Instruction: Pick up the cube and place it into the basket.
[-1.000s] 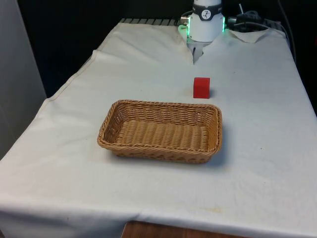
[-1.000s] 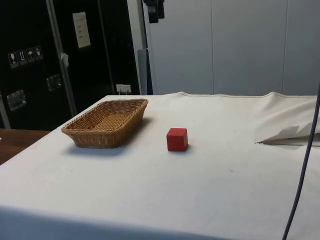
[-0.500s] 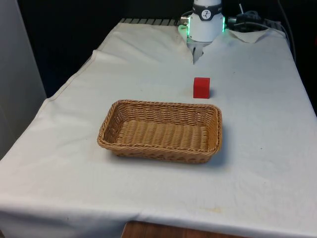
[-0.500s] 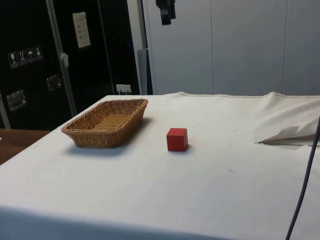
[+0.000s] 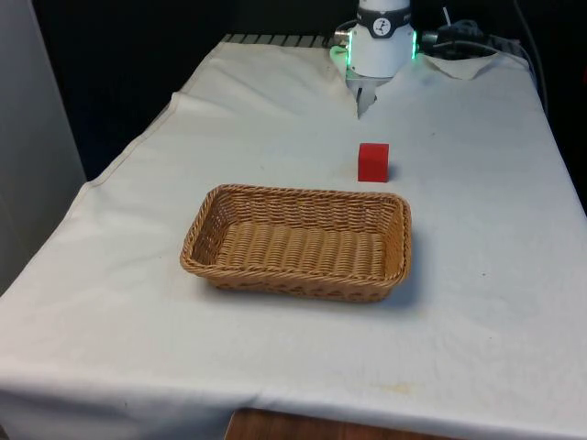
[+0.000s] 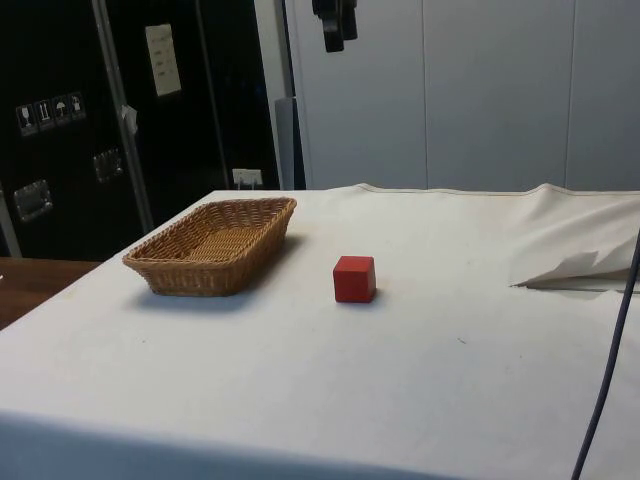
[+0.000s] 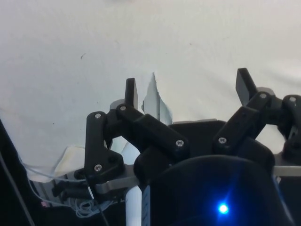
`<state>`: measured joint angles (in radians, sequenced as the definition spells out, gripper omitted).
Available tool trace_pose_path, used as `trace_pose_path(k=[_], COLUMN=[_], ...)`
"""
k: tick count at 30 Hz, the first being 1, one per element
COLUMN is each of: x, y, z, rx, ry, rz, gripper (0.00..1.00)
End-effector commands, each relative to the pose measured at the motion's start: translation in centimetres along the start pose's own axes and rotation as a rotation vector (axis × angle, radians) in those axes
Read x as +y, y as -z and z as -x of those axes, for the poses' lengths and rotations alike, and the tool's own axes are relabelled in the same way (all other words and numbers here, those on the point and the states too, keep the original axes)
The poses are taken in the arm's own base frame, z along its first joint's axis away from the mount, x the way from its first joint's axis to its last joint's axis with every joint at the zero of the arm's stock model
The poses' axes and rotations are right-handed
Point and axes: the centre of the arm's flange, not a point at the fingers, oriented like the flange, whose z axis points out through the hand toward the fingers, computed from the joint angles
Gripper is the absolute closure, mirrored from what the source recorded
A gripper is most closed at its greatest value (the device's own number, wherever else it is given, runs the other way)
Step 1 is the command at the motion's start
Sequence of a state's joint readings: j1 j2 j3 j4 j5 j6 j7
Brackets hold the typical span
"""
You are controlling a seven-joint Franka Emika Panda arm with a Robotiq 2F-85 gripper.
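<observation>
High over the counter [image 5: 477, 302], the pincer [image 7: 186, 89] hangs spread wide, grasping nothing.
In the side view the pincer [image 6: 335, 22] sits far above the red cube [image 6: 354, 278], with bare white cloth between. The cube [image 5: 373, 161] rests on the counter just beyond the wicker basket [image 5: 298, 243], apart from its far rim, toward the front view's right. A dark cable [image 6: 608, 360] crosses the side view's right edge, well apart from the cube.
</observation>
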<state>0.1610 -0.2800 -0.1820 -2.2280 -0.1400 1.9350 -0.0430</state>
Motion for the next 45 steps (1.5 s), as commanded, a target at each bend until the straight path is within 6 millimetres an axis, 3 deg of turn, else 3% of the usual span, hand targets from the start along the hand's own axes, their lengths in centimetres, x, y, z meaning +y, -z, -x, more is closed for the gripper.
trace_pose_path(k=[1, 17, 31, 45], x=[0.2, 0.3, -1.9, -1.9], y=[0.0, 0.0, -0.1, -1.2], z=[0.2, 0.0, -0.2, -0.1], rx=[-0.001, -0.001, -0.003, -0.007], ry=[-0.009, -0.02, -0.03, -0.04], rz=[0.001, -0.003, 0.007, -0.014], gripper=[0.0, 0.0, 0.0, 0.0])
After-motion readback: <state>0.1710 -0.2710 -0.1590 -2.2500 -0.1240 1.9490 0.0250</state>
